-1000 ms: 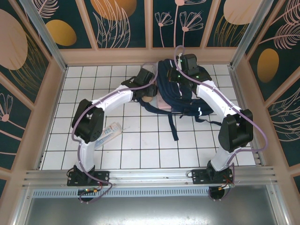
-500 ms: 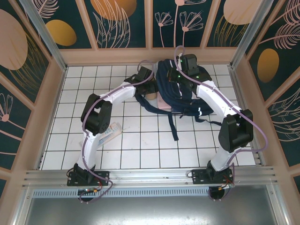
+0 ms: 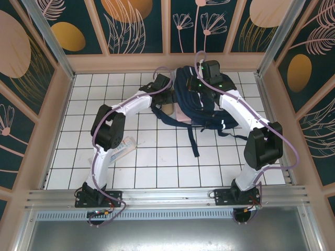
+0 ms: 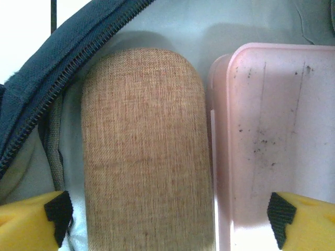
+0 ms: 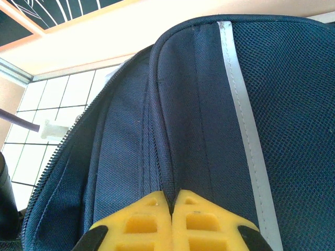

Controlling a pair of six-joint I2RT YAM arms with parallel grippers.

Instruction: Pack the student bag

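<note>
Since a second ago the left arm (image 3: 112, 125) has swung its elbow closer to the bag (image 3: 204, 107), and the left gripper (image 3: 165, 98) has pushed a little further over the bag's open left side. The right arm has kept its pose.

The bag lies flat on the tiled table (image 3: 157, 162), with one strap (image 3: 194, 140) trailing off its near edge.

From the left wrist, the left gripper (image 4: 167, 225) hangs over the bag's mouth with its fingers (image 4: 31, 222) wide apart and nothing between them. Inside the bag, on the pale lining (image 4: 172, 31), a brown woven case (image 4: 146, 146) lies just beside a pink box (image 4: 277, 130). The two run side by side and may be touching. The bag's zipper (image 4: 68, 68) curves past the case on the side away from the box.

At the bag's far end, the right gripper (image 5: 172, 217) has its fingers pressed together on a raised fold of the navy fabric, next to a white stripe (image 5: 243, 110).

A pale packet (image 3: 123, 146) lies on the table well apart from the bag, off its near-left side, partly under the left arm.
</note>
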